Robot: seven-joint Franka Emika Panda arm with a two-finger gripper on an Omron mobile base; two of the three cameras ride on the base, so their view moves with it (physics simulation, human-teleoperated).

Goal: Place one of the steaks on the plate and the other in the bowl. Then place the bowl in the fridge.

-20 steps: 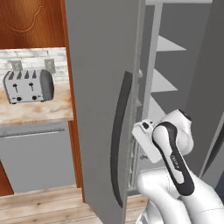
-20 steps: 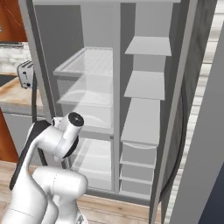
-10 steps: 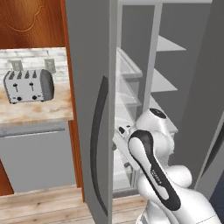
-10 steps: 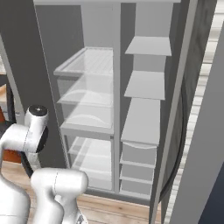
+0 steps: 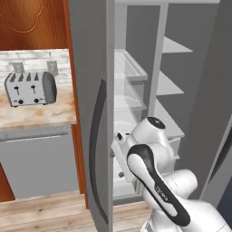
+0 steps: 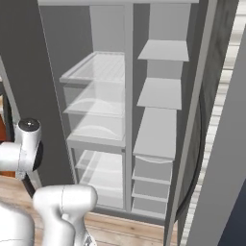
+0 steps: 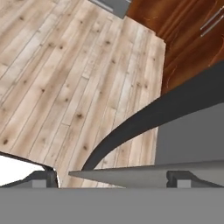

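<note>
The grey fridge (image 6: 129, 96) stands open, its glass shelves (image 6: 98, 67) bare. Its left door (image 5: 90, 68) is swung out, with a long black handle (image 5: 97, 136) on the front. My hand is low beside that door's edge. In the hand view my gripper (image 7: 111, 177) is open, and the door's thin edge (image 7: 153, 173) runs between the two fingertips. The curved black handle (image 7: 144, 120) rises just beyond them over the wood floor. The steaks, the plate and the bowl are out of view.
A silver toaster (image 5: 31, 88) sits on the marble counter (image 5: 36, 115) left of the fridge, above a grey appliance front (image 5: 36, 158). The fridge's right door (image 6: 221, 144) also stands open. Wood floor (image 7: 65, 65) lies below.
The left fridge door has swung further open, towards the left of the left base view. My arm has swung left and down with it.
</note>
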